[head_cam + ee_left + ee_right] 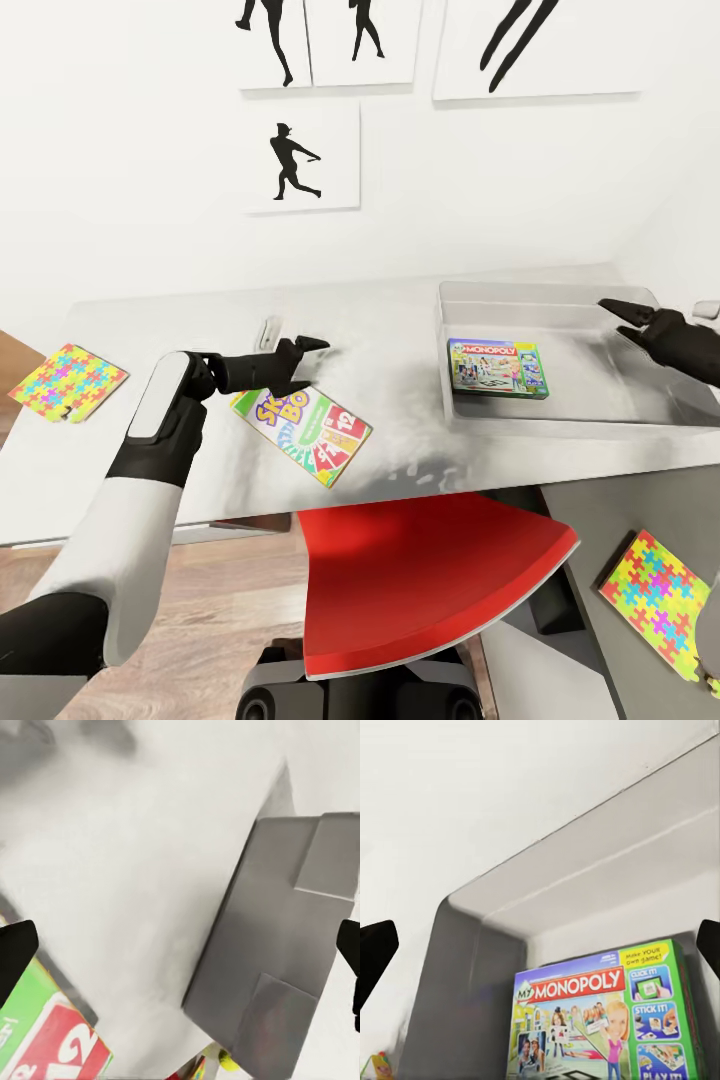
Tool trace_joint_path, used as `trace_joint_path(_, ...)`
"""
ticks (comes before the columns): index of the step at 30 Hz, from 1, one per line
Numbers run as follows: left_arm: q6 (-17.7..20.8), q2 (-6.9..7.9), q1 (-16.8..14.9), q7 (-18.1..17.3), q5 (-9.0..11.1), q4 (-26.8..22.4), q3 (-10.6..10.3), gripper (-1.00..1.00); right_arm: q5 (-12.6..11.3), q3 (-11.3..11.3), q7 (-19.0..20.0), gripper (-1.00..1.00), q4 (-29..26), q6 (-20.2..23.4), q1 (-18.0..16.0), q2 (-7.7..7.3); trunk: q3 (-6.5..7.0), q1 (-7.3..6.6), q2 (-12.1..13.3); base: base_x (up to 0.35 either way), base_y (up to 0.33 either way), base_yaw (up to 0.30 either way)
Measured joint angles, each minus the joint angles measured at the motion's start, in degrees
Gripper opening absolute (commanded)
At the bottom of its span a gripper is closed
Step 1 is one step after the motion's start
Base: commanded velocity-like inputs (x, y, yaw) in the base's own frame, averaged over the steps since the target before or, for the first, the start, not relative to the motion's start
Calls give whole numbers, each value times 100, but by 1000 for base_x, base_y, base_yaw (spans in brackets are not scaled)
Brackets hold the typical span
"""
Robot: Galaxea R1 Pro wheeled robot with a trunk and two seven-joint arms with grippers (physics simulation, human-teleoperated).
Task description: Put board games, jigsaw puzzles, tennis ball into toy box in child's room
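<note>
Head view: I am looking down over the light grey L-shaped table, with black baseball-player silhouette pictures hanging on the white wall behind, some cut off by the frame's top. My left gripper is hovering just above the far corner of the yellow-green-red "SKIP BO" board game box, which is lying flat on the table; its fingers are spread and gripping nothing. In the left wrist view only the dark fingertips are showing at the frame edges, and the box is cut off at a corner.

My right gripper is hanging over the shallow light grey toy box, jaws parted and empty. The green-edged "MONOPOLY" board game box is lying flat inside the bin; the right wrist view is cropping its lower edge.

One multicoloured jigsaw puzzle square is resting at the table's left end, another on the dark grey wing, partly cut off. A red chair seat is below the table's near edge.
</note>
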Motion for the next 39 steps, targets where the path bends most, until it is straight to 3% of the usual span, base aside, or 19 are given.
trace_joint_path(7, -7, 11, 77, 2, -103, -5, 4, 100, 10, -32, 4, 100, -528, -1, 204, 3, 0, 0, 0, 0, 0, 0)
trace_joint_path(18, -6, -15, 118, -27, -640, -132, -5, 100, 8, -48, 21, 100, -959, 0, 314, -36, 0, 0, 0, 0, 0, 0)
trace_joint_path(39, 11, 2, 362, -92, -770, -755, 16, 100, 5, -50, 46, 100, -1100, -1, 334, -238, 0, 0, 0, 0, 0, 0)
